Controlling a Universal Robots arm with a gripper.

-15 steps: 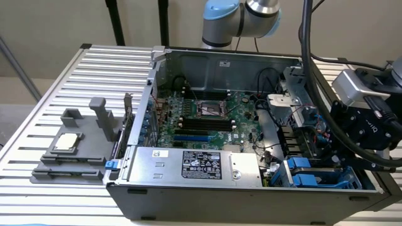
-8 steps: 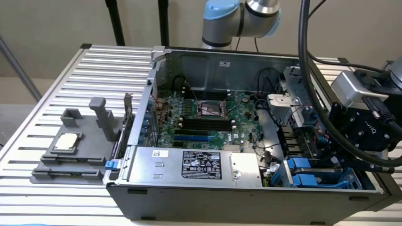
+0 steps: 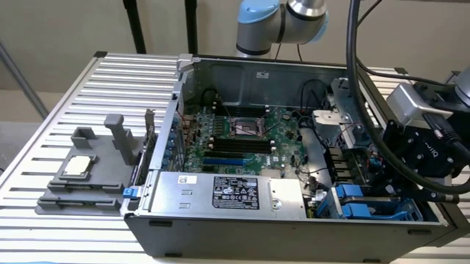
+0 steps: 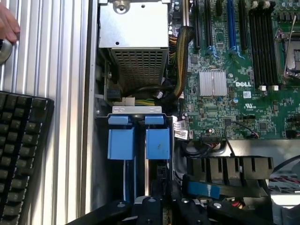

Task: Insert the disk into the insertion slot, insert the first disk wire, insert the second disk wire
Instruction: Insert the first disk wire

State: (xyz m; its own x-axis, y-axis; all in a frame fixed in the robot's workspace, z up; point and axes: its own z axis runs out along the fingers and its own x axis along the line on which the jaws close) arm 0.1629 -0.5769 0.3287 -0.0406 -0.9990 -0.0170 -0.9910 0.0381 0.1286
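Note:
The insertion slot [image 4: 136,110] is a grey-metal drive bay at the PC case's front corner. Two bright blue carrier ends [image 4: 122,140] [image 4: 157,140] sit side by side in it, also seen in the exterior view [image 3: 360,202]. No silver disk body or label shows, so I cannot tell which carrier holds the disk. My gripper [image 4: 161,205] hangs just above the bay, near the end of the blue carriers; in the exterior view its black body [image 3: 422,157] hovers over that corner of the case. Thin black wires with white tags [image 4: 180,133] lie beside the bay.
The silver power-supply box [image 4: 133,26] [image 3: 220,192] lies next to the bay, the green motherboard [image 4: 234,61] beyond it. A blue flat strip [image 4: 202,188] rests on a black bracket. A keyboard [image 4: 21,154] and a hand [image 4: 7,23] are outside the case. A grey fixture [image 3: 88,165] stands at the exterior view's left.

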